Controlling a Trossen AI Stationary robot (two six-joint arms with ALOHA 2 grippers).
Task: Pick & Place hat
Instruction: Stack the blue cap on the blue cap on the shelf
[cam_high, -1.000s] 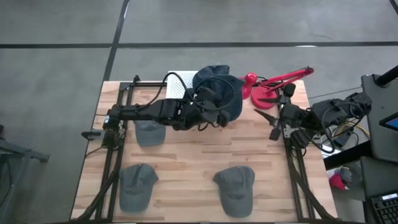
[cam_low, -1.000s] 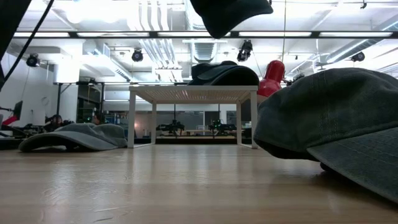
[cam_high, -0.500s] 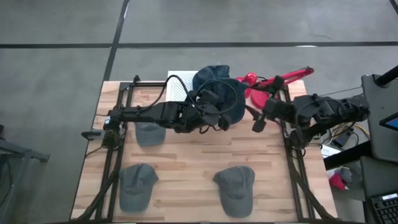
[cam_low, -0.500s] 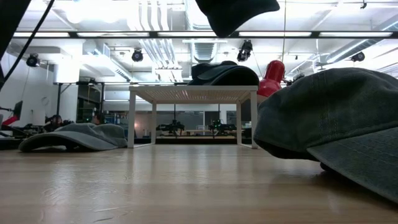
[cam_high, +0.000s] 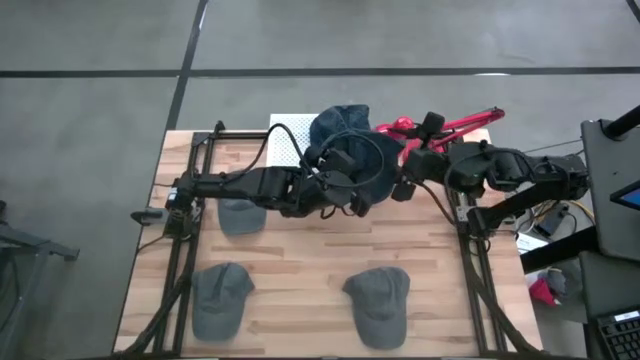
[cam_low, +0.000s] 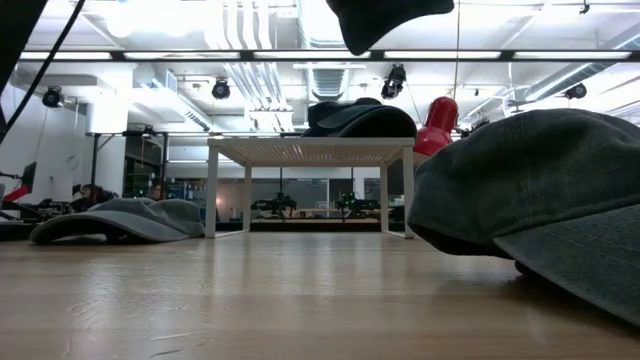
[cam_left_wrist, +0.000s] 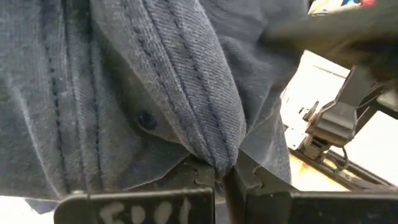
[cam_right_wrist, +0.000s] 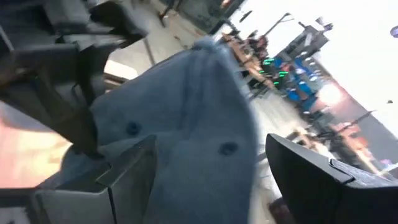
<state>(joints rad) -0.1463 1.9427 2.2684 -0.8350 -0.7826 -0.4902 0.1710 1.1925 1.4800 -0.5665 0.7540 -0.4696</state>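
Observation:
My left gripper (cam_high: 338, 186) is shut on a dark blue denim hat (cam_high: 368, 166), held in the air near the table's far middle. The hat's lower part shows at the top of the low view (cam_low: 386, 20). My right gripper (cam_high: 401, 187) is open at the hat's right side. In its wrist view its fingers (cam_right_wrist: 134, 171) stand on either side of the hat's crown (cam_right_wrist: 193, 118); whether they touch it I cannot tell. Another dark hat (cam_high: 338, 118) rests on a small white stand (cam_high: 288, 140). My left gripper pinches a seamed fold of the hat's cloth (cam_left_wrist: 219, 146) between its two fingers (cam_left_wrist: 249, 180), coming at it from the table's left. The hat is lifted clear of the table and bunches around the fingers.
Three grey hats lie on the wooden table: one at the left (cam_high: 240, 214), one near-left (cam_high: 220, 298), one near-middle (cam_high: 380, 304). A red stand (cam_high: 445, 128) lies at the far right behind my right arm. The white stand (cam_low: 310, 150) is at the far edge.
My right arm has swung from the table's right edge toward the left and far side, up to the held hat, fingers open. The left gripper has kept the hat in the air, at about the same height.

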